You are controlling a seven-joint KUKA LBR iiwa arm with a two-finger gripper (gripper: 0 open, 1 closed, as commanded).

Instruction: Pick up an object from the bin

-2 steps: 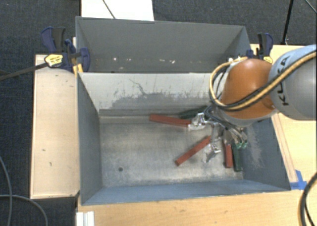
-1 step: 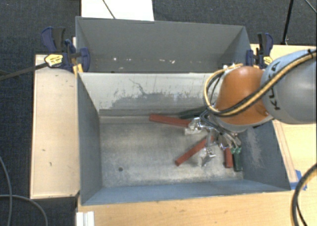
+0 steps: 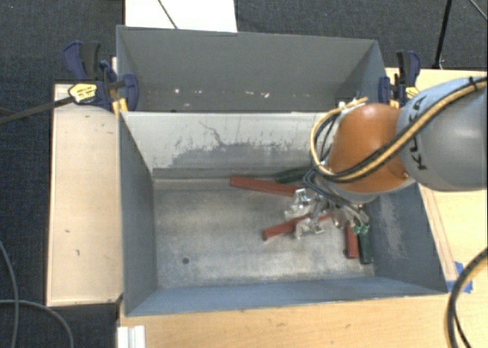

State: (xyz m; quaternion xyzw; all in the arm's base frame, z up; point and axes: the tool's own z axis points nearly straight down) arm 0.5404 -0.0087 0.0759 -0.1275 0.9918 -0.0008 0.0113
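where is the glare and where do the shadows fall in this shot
Camera view: a soft sheen sits on the orange wrist cover, and a pale, scuffed-looking patch catches light on the sloping back wall of the bin. Camera view: the arm's shadow darkens the right part of the floor around the gripper and the red and green pieces beside it. The left floor is evenly lit.

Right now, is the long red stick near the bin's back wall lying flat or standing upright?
Lying flat: the long red stick stretches sideways along the floor of the bin.
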